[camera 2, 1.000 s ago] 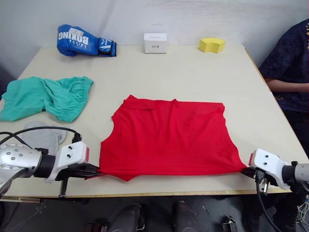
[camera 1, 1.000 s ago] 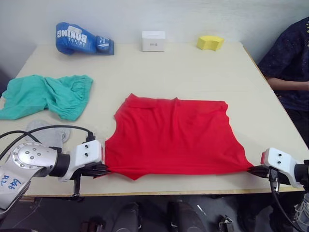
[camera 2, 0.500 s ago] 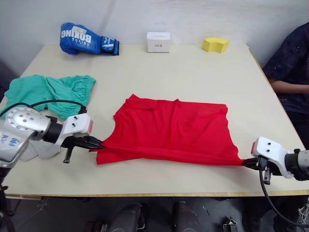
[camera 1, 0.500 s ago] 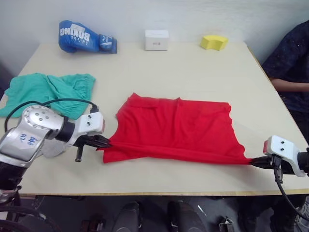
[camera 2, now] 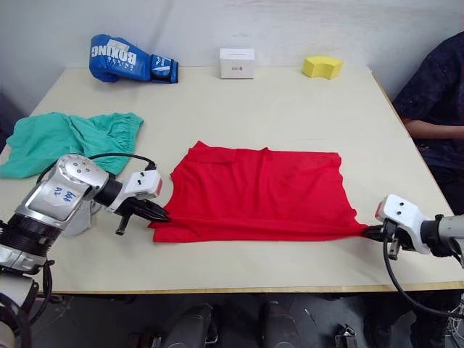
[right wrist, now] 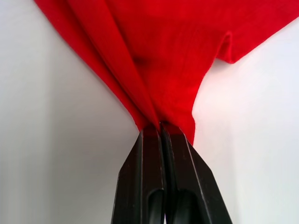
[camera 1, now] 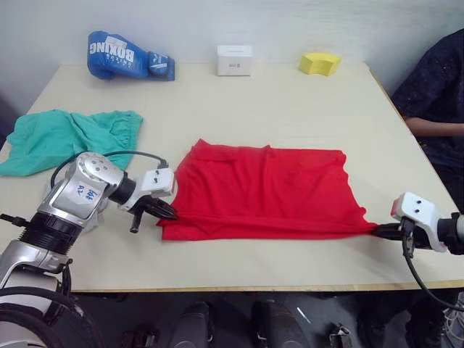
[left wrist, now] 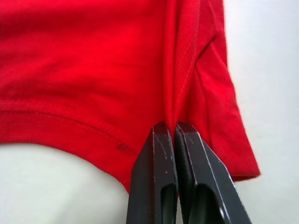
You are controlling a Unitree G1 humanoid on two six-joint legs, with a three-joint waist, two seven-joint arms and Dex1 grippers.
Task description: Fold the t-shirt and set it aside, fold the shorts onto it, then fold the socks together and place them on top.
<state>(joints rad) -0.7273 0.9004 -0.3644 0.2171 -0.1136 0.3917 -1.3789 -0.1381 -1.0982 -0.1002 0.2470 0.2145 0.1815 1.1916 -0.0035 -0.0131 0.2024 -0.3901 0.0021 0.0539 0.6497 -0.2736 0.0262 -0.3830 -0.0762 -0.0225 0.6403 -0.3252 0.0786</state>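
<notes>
The red t-shirt (camera 1: 264, 190) lies spread across the middle of the table, its near edge doubled over. My left gripper (camera 1: 168, 212) is shut on the shirt's near left corner; the left wrist view shows the cloth (left wrist: 140, 70) pinched between the black fingers (left wrist: 156, 186). My right gripper (camera 1: 375, 230) is shut on the near right corner, cloth (right wrist: 154, 56) bunched at its fingertips. The teal-green shorts (camera 1: 69, 138) lie crumpled at the table's left edge. A bit of a grey sock (camera 2: 93, 212) shows behind my left arm, mostly hidden.
A blue boxing glove (camera 1: 123, 56), a white box (camera 1: 234, 60) and a yellow sponge (camera 1: 319, 63) sit along the far edge of the table (camera 1: 290, 101). A person in dark clothing (camera 1: 435, 94) sits at the right side.
Both grippers have carried the shirt's near edge away from the front of the table; the left one moved farthest in and right. The shirt now looks shorter front to back.
</notes>
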